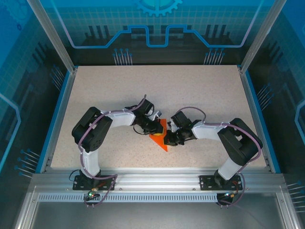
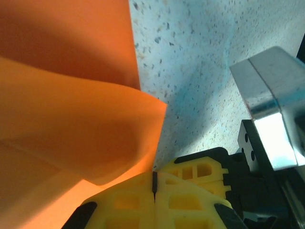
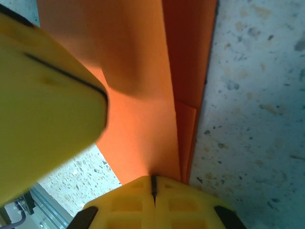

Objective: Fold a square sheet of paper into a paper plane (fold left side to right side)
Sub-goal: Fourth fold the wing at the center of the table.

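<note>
Speckled desk [image 1: 200, 90] — left tool [image 2: 154, 180] pinched on a lifted flap of paper [image 2: 71, 124], likely to carry it over, right tool [image 3: 153, 183] closed too, tip seemingly pinning the crease.

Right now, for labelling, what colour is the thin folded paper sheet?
The thin paper sheet is plain bright orange; best in left wrist view.

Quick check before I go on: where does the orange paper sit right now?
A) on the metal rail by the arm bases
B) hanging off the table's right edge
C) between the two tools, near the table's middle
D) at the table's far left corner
C: the top view shows the square sheet of paper on the speckled table, directly between the left tool and the right tool.
</note>
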`<state>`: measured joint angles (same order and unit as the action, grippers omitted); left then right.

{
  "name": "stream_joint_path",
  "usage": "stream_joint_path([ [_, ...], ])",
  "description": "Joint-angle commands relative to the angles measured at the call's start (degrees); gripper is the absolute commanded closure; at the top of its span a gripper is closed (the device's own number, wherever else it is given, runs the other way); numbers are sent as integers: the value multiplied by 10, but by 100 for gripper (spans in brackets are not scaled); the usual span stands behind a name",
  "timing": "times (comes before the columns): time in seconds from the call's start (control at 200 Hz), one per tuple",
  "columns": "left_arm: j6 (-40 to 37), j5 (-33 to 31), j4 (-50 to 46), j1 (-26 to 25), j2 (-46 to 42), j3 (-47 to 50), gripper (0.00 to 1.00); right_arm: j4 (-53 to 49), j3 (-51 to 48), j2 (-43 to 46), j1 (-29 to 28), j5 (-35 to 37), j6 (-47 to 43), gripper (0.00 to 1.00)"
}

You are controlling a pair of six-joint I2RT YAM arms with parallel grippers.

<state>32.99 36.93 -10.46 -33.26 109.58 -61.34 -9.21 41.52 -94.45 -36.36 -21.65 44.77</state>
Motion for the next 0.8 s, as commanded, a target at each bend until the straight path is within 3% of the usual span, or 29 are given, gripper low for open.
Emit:
stream_joint_path([
  [0.0,-5,21,19,-4,20,5,100,-66,-16,-34,-3,48,-10,100],
  [0.795,-21,-28,29,10,52,26,100,-106,-10,-33,-5,66,-26,100],
])
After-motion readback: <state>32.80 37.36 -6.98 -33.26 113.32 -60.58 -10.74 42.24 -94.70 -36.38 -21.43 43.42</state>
